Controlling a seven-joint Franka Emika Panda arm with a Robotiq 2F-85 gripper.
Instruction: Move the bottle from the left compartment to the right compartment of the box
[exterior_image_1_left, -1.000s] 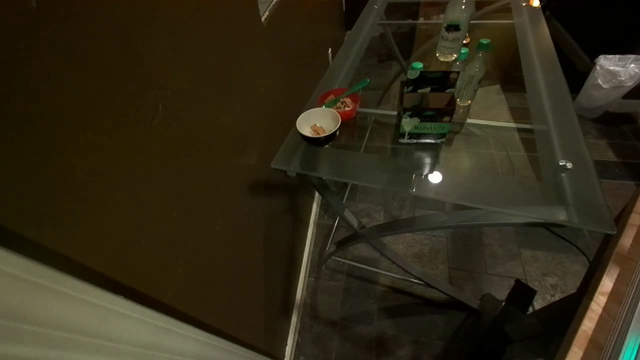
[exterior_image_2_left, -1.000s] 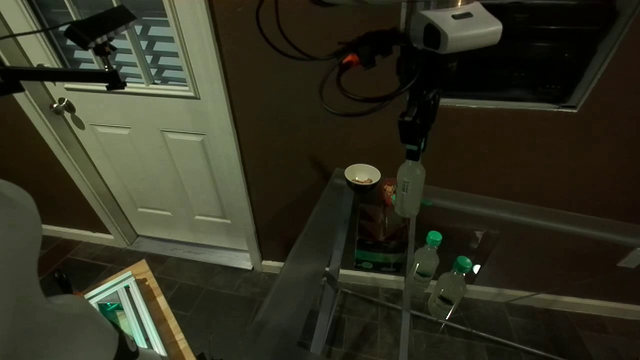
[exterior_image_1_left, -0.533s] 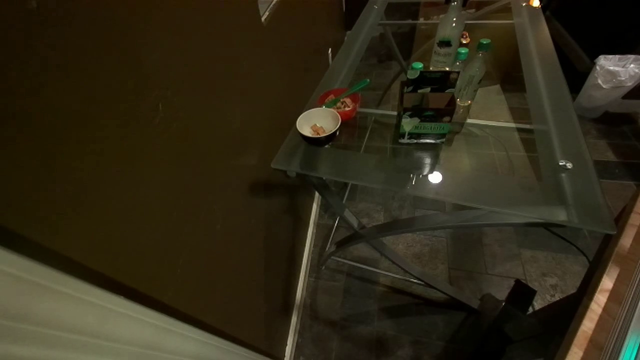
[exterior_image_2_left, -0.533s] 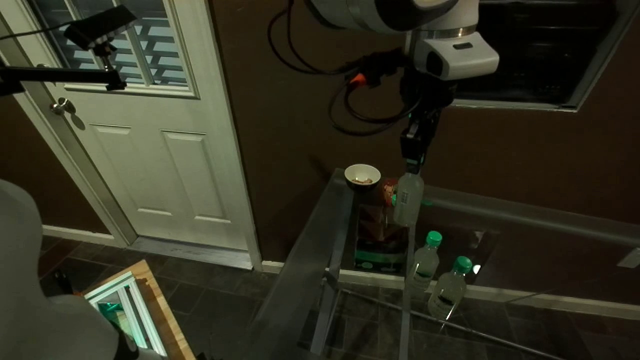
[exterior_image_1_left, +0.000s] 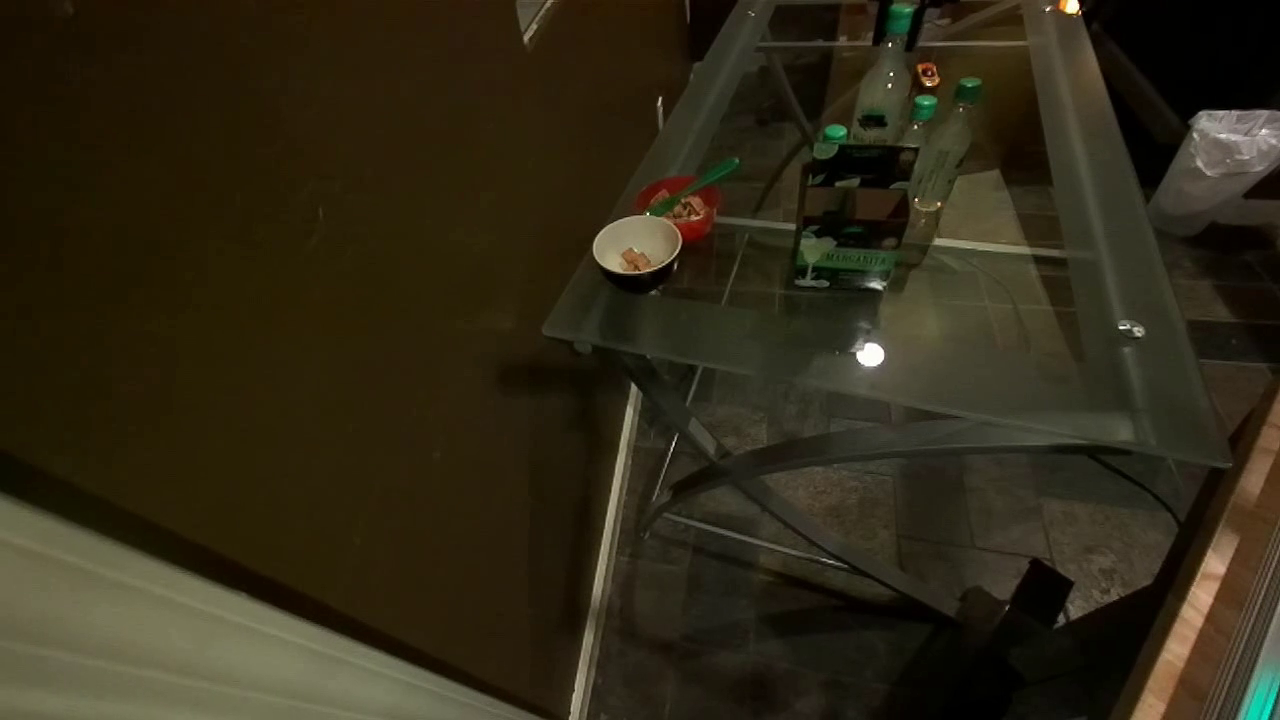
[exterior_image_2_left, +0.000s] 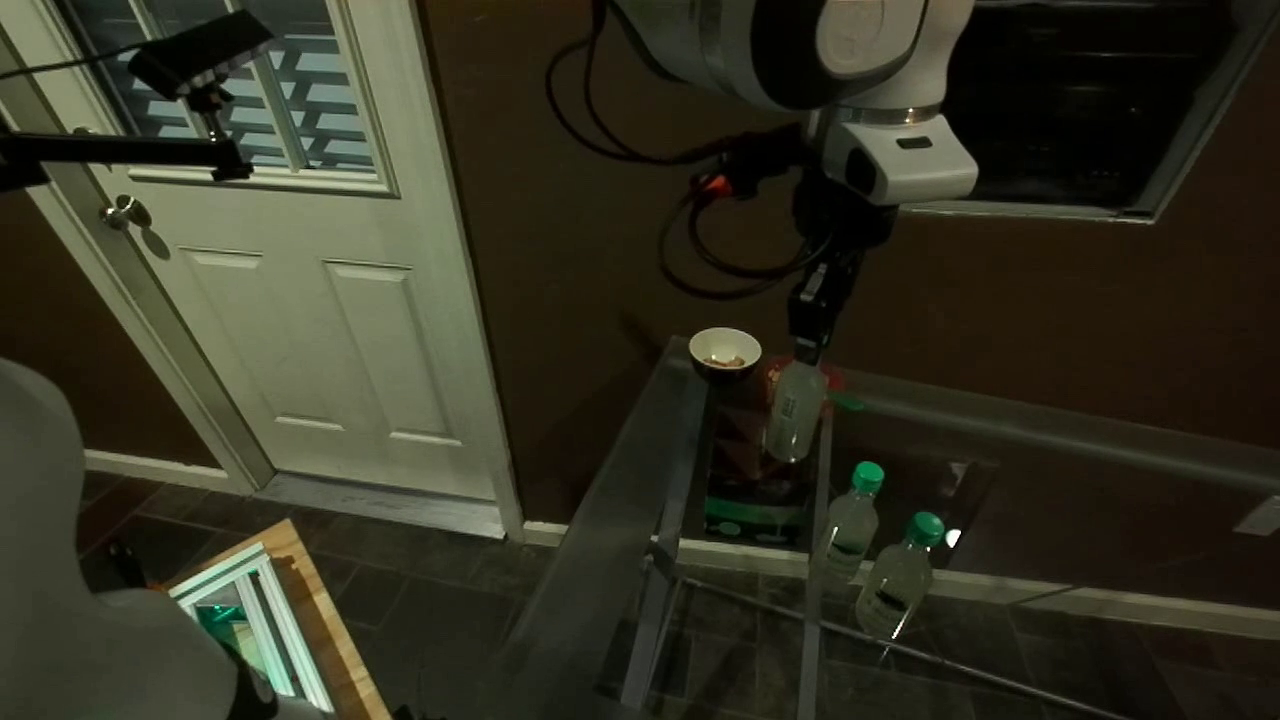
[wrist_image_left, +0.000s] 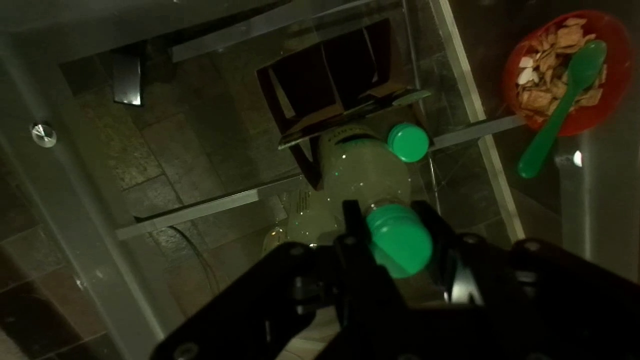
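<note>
My gripper is shut on the green cap of a pale see-through bottle. In the wrist view, the fingertips stand either side of that cap. The bottle hangs slightly tilted at the box's far side in an exterior view, its base hidden behind the rim. The dark box with a green label stands on the glass table; it also shows in the wrist view. There, two compartments beyond the middle divider look empty. Another green cap stands in the near half, right of the held bottle.
Two more green-capped bottles stand close beside the box. A red bowl with a green spoon and a white-lined bowl stand near the table's wall-side edge. The glass table is see-through.
My gripper has lowered the bottle toward the box and moved left in both exterior views. The bottle has become more tilted. The box has shifted very slightly.
</note>
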